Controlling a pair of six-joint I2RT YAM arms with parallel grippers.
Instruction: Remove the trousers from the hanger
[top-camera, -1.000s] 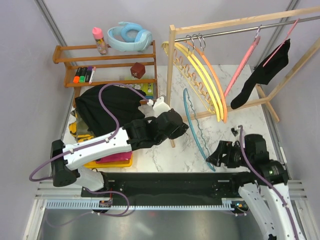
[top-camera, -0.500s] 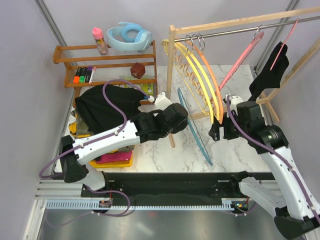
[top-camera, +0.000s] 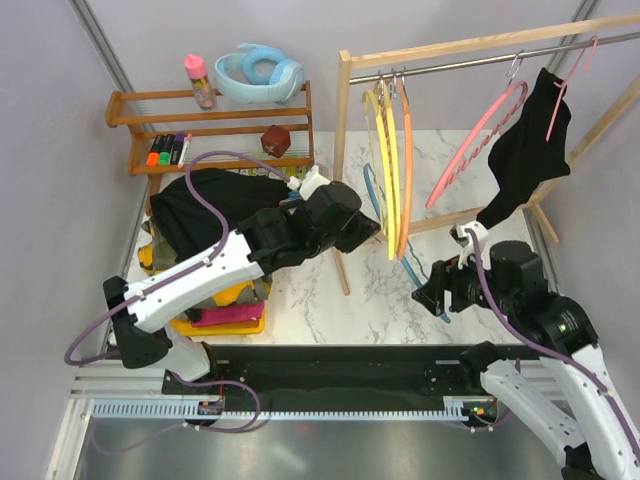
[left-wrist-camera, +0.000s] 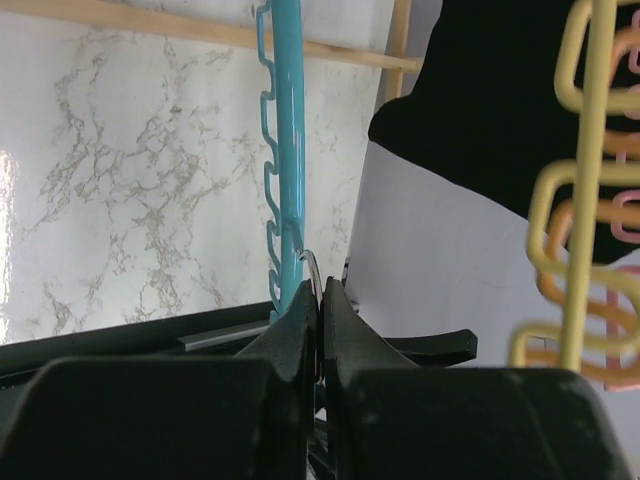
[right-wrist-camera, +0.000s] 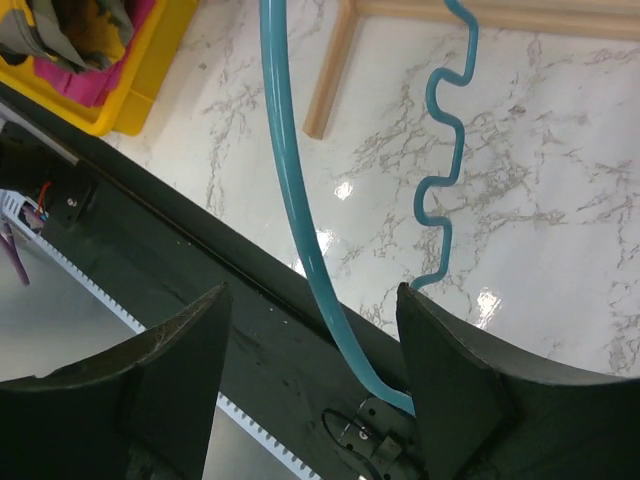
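Left fingers (left-wrist-camera: 295, 330) clamped bare teal wavy plastic hanger (left-wrist-camera: 287, 150); right fingers (right-wrist-camera: 180, 370) stood apart around it. Black cloth trousers (top-camera: 525, 165) were not yet off pink hanger (top-camera: 570, 70); dark garment heap (top-camera: 205, 215) lay at tabletop (top-camera: 360, 300) left edge.

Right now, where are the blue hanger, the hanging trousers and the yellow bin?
blue hanger (right-wrist-camera: 285, 170): right wrist view, smooth bar
hanging trousers (top-camera: 525, 150): top view, middle of cloth
yellow bin (right-wrist-camera: 150, 70): right wrist view, side wall
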